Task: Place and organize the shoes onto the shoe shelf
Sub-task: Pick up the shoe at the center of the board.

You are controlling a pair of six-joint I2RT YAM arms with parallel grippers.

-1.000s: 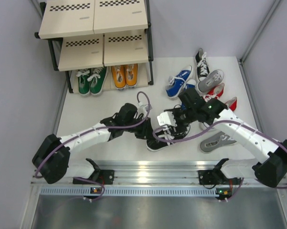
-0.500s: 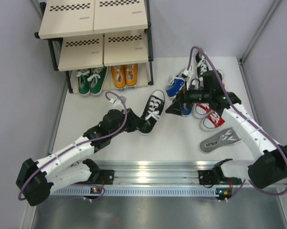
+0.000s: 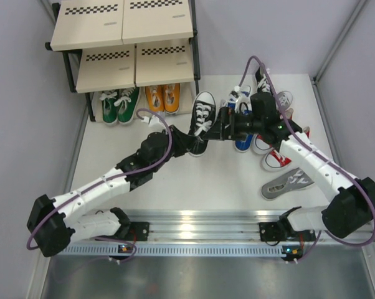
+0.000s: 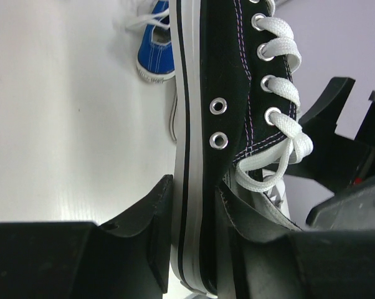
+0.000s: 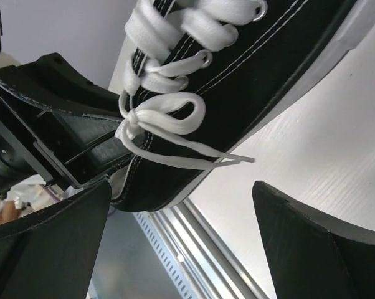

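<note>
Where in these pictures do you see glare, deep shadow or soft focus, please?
Top view: glare streaks on the metal rail by the arm bases, otherwise even light. Left wrist view: the black shoe is crisp, the table is nearly washed out, and the left gripper is a featureless dark mass. Right wrist view: the right gripper is dark and soft-edged.

White tabletop (image 3: 100, 143) inside pale lilac walls (image 3: 19, 112).
An aluminium rail (image 3: 200, 219) runs along its near edge (glare streaks across it), with a brushed metal sheet (image 3: 200, 277) below it in the overhead view.
</note>
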